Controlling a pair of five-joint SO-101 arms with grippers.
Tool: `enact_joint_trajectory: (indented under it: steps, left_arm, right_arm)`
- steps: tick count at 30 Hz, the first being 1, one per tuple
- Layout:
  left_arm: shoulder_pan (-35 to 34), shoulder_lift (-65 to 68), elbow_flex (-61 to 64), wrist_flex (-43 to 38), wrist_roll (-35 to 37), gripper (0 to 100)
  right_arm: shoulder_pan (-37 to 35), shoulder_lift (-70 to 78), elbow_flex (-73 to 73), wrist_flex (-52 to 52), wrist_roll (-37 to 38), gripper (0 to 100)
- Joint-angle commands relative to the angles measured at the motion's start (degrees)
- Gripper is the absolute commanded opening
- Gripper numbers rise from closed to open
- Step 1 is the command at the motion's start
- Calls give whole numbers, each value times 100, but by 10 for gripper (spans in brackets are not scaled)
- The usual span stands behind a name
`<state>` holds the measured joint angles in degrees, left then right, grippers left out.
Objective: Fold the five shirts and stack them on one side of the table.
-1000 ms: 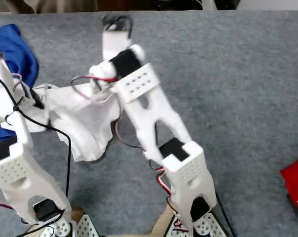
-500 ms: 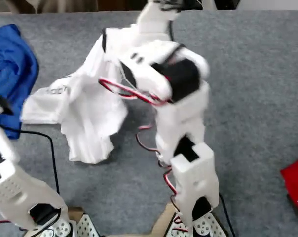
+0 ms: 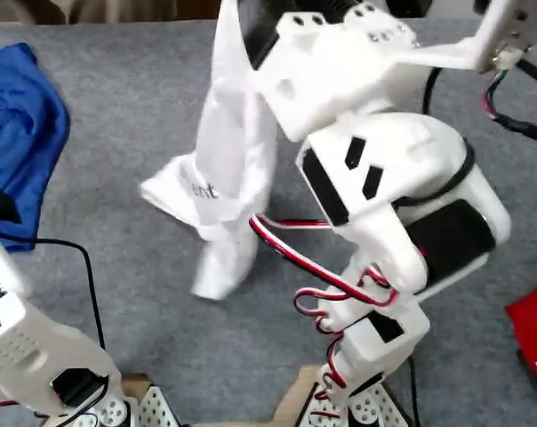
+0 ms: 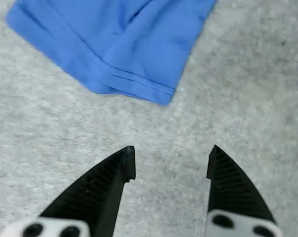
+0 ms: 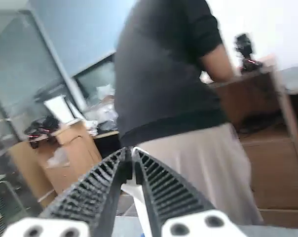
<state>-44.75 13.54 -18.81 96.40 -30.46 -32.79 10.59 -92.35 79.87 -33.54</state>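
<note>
Right end effector (image 5: 130,154) is clamping the white shirt (image 3: 226,169) by 1 edge; I'm planning a slow lowering (tail near the counter (image 3: 108,107)) to spread it.

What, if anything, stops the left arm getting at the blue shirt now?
Probably nothing, so yes. The left gripper is open over the table just short of the blue shirt, with nothing between them. The right gripper holds the white shirt up, well off to the side.

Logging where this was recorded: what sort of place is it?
Probably an office or lab workroom: a grey felt-covered table, with cardboard boxes and a wooden desk in the room behind.
</note>
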Motion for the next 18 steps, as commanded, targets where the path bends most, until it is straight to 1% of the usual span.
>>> enact_joint_trajectory:
  steps: [1, 6, 11, 15, 18]
  left_arm:
    - [290, -295, 352, 53, -26, 243]
    - [818, -312, 1037, 53, -9, 243]
    - [1301, -312, 1284, 26, 123, 243]
    - [1618, -312, 1248, 18, 185, 243]
    - [1793, -312, 1284, 18, 185, 243]
  right_arm:
    - [-488, 84, 330, -475, 290, 4]
    - [-919, 347, 1235, -800, 633, 4]
    - [-954, 602, 2176, -782, 1002, 4]
    - [-602, 769, 2791, -527, 1310, 4]
    - [-189, 971, 3204, -308, 1424, 4]
